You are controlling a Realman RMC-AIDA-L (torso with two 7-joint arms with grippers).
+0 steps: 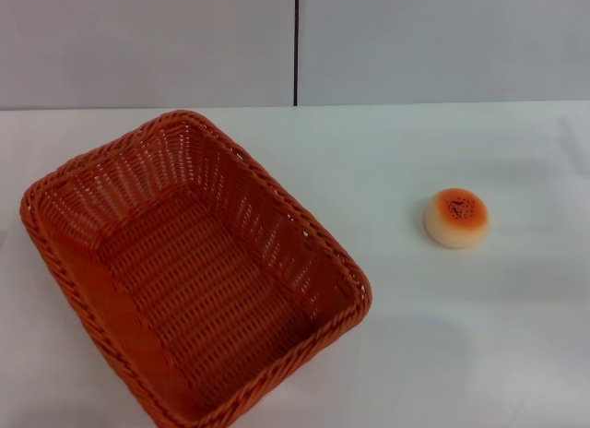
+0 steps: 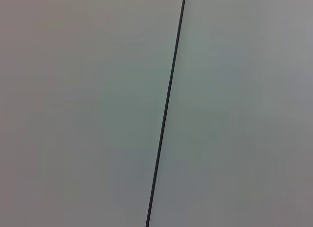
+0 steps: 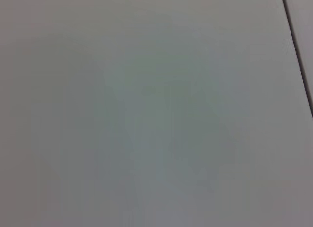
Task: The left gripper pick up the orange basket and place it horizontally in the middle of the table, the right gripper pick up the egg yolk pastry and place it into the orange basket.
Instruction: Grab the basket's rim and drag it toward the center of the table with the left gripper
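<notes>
The orange basket (image 1: 175, 290) lies on the left half of the white table (image 1: 442, 345), turned at a slant with one corner toward the back and its near end running past the front edge of the head view. It holds nothing. The egg yolk pastry (image 1: 456, 217), a small round cream bun with an orange-brown top and dark specks, sits alone on the right side of the table, well apart from the basket. Neither the left gripper nor the right gripper shows in any view.
A grey wall (image 1: 147, 41) with a thin dark vertical seam (image 1: 296, 45) rises behind the table's far edge. Both wrist views show only this grey wall (image 3: 146, 114), the seam (image 2: 166, 109) crossing the left wrist view.
</notes>
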